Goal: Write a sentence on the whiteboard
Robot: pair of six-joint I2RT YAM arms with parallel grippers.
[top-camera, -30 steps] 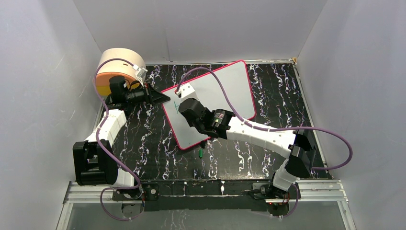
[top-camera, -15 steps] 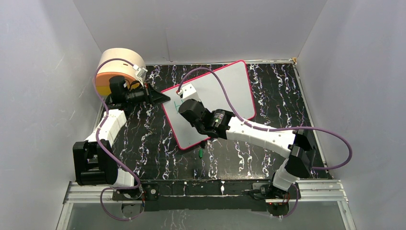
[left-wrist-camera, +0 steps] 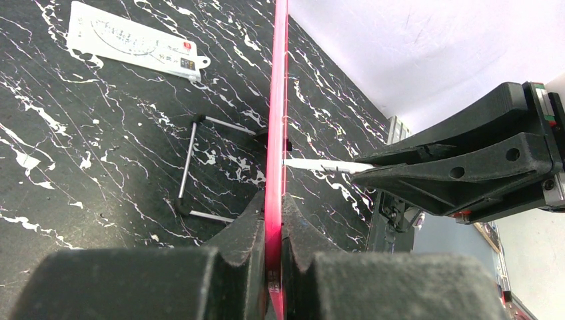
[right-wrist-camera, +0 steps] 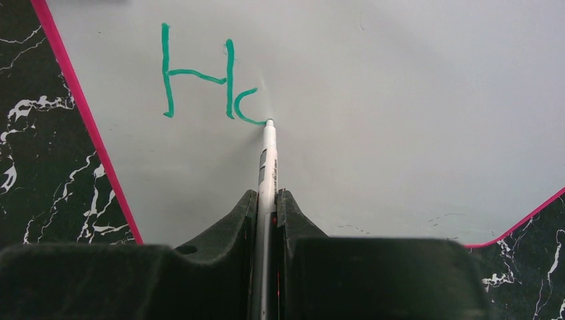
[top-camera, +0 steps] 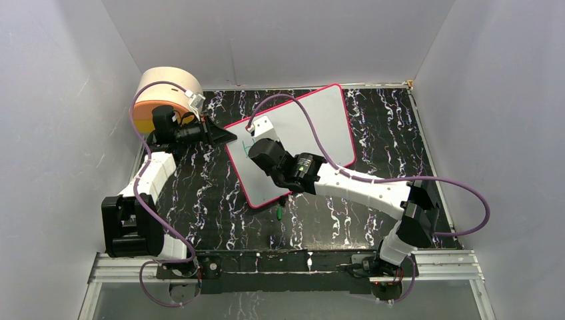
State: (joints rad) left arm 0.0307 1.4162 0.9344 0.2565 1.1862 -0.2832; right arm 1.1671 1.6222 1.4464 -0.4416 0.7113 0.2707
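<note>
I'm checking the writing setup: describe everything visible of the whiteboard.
The whiteboard is a large flat white rectangle with a thin pink-red rim and rounded corners, set askew over the black marbled table. The left gripper clamps its rim; the pen in the right gripper touches its face, where a teal H and part of another letter stand.

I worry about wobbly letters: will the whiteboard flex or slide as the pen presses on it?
Likely stiff: the whiteboard shows edge-on as a dead-straight line in the left wrist view. Sliding seems unlikely, as the left gripper clamps its rim. Being thin, it is probably light, so its unheld side might pivot under the pen.
</note>
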